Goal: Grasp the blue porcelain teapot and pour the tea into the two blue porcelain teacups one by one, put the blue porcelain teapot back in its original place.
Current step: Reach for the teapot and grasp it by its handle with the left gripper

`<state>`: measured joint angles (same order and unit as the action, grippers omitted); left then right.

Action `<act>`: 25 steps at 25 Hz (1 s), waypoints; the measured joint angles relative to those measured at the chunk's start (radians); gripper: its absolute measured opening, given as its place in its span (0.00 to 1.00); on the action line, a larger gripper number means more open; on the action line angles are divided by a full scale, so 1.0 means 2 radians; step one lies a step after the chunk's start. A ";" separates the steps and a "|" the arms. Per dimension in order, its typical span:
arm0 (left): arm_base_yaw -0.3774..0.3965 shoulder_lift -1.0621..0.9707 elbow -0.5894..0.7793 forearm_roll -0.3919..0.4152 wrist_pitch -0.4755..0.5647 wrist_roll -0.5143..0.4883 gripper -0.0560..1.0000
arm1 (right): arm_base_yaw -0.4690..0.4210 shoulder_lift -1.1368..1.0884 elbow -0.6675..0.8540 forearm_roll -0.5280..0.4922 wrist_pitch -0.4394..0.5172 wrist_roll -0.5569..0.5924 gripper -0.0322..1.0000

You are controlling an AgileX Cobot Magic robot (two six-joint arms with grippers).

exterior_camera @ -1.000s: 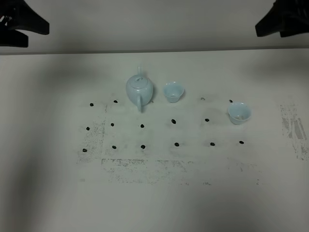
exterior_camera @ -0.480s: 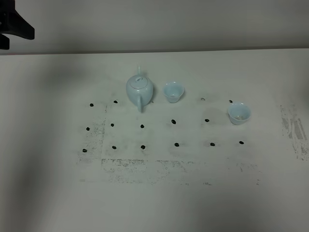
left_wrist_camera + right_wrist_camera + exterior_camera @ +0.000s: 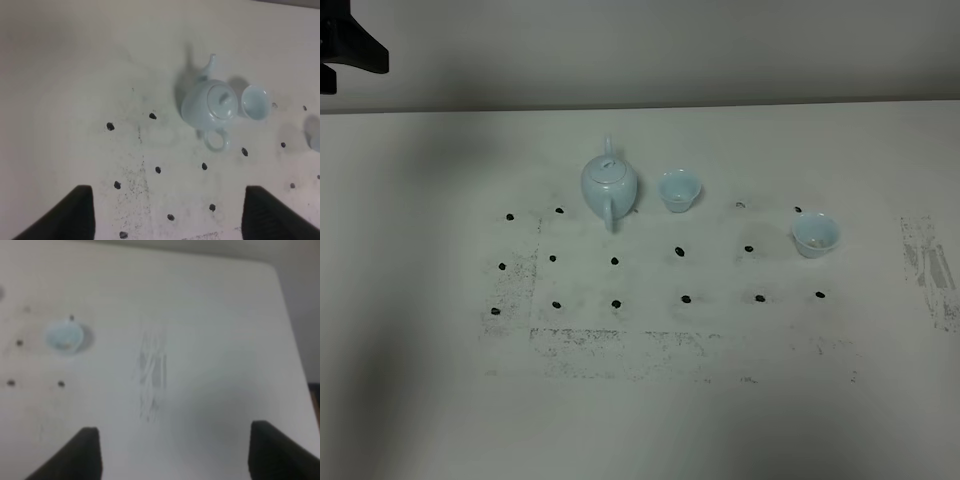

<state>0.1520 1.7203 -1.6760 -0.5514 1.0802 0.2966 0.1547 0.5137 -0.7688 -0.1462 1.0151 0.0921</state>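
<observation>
The left gripper [image 3: 169, 192] hangs wide open and empty, and so does the right gripper [image 3: 175, 429]. The blue porcelain teapot [image 3: 610, 184] sits mid-table [image 3: 420, 300], with the near teacup [image 3: 679, 190] just at its 3 o'clock and the far teacup [image 3: 816, 234] off toward 4. Its long axis runs spout [image 3: 609, 146] at 12 to loop handle [image 3: 608, 214] at 6, so it's probably best to drop onto that handle.

The right wrist view is blurred: the right teacup [image 3: 64, 336] is a pale smudge, its contents unreadable. The left claw [image 3: 169, 189] and right claw [image 3: 173, 427] show only finger ends, cut off at the edge
</observation>
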 joint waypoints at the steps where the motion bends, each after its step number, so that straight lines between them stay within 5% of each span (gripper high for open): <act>1: 0.000 0.000 0.000 0.000 0.000 0.000 0.61 | 0.000 -0.018 0.013 0.010 0.004 -0.001 0.60; 15: 0.000 0.000 0.000 0.000 -0.001 0.000 0.61 | 0.000 -0.231 0.107 0.077 0.055 -0.041 0.60; 25: 0.000 0.000 0.000 0.000 -0.002 0.000 0.61 | 0.000 -0.260 0.123 0.096 0.063 -0.063 0.60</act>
<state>0.1520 1.7203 -1.6760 -0.5514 1.0762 0.2966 0.1547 -0.0069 -0.5225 0.0452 1.1414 -0.0342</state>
